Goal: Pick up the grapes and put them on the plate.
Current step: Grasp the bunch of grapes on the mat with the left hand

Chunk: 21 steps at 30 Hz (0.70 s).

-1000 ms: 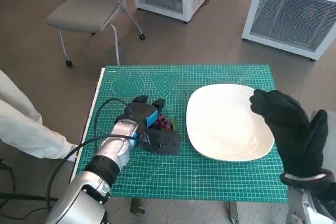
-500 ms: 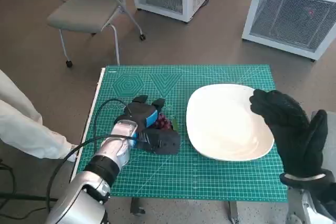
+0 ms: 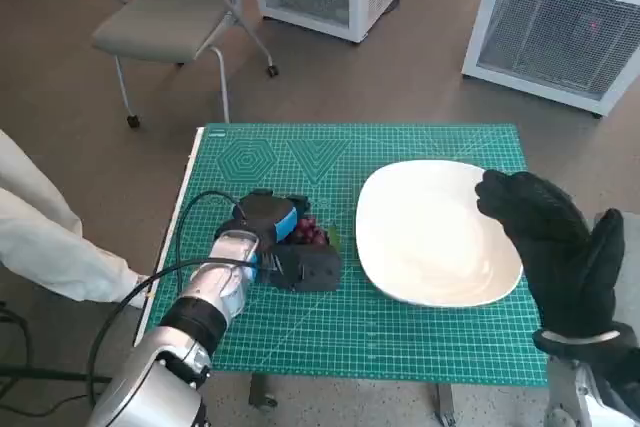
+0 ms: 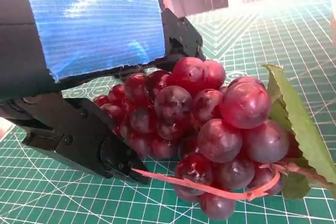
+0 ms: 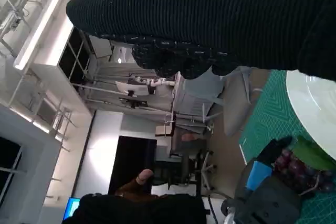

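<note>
Gridded green mat [image 3: 420, 332] bears glossy round grapes [image 4: 210, 124] clasped by the left hand [image 3: 285, 242].

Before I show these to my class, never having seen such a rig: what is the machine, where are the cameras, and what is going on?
It is a humanoid robot at a small table. One camera looks down from its head; one sits behind each hand. On the green mat lie a white plate and a bunch of red grapes. The left hand, blue-taped, has its fingers round the grapes, which lie on the mat. The right hand, gloved, holds nothing and hovers by the plate's edge.
</note>
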Each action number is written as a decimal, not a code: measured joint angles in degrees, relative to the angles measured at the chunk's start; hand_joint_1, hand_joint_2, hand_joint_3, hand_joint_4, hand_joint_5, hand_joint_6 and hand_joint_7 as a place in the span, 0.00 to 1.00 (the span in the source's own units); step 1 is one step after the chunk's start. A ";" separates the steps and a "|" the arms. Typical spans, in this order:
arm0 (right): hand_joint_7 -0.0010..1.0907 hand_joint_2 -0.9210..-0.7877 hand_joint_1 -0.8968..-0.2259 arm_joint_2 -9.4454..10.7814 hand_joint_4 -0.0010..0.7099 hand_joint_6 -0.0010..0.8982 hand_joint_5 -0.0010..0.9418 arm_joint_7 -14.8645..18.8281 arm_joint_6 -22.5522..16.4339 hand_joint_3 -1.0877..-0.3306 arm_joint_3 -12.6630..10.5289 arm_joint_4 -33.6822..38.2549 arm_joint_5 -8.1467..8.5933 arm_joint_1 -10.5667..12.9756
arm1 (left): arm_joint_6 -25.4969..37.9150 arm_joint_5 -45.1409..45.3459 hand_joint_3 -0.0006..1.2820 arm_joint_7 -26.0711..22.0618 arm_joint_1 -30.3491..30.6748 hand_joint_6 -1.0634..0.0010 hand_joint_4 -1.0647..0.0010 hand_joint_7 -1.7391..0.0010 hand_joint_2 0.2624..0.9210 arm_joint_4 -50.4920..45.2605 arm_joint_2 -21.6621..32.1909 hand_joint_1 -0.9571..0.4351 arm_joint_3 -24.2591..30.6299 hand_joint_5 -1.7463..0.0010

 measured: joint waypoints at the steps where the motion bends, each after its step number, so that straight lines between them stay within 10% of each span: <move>1: 0.97 0.00 0.80 -0.01 0.51 0.19 0.97 0.00 0.00 0.61 -0.02 -0.02 0.00 0.00 | -0.08 -0.05 0.18 0.35 0.10 0.45 0.56 0.31 0.96 0.04 0.00 0.69 0.00 0.19; 7: 0.97 0.00 0.80 -0.05 0.51 0.19 0.97 -0.02 0.00 0.61 -0.11 -0.05 -0.01 0.00 | -0.23 -0.71 0.46 1.09 0.40 0.50 0.61 0.20 0.70 0.20 0.00 0.69 -0.01 0.13; 12: 0.97 0.00 0.81 -0.05 0.51 0.19 0.97 -0.18 0.00 0.61 -0.10 -0.29 -0.05 0.00 | -0.36 -1.11 0.38 0.67 0.40 0.47 0.56 0.25 0.75 0.25 0.02 0.69 -0.02 0.17; 21: 0.97 0.00 0.81 -0.05 0.51 0.19 0.97 -0.21 0.00 0.61 -0.10 -0.37 -0.12 0.01 | -0.89 -1.87 0.69 -0.78 0.62 0.51 0.64 0.14 0.47 0.29 0.25 0.69 0.10 0.06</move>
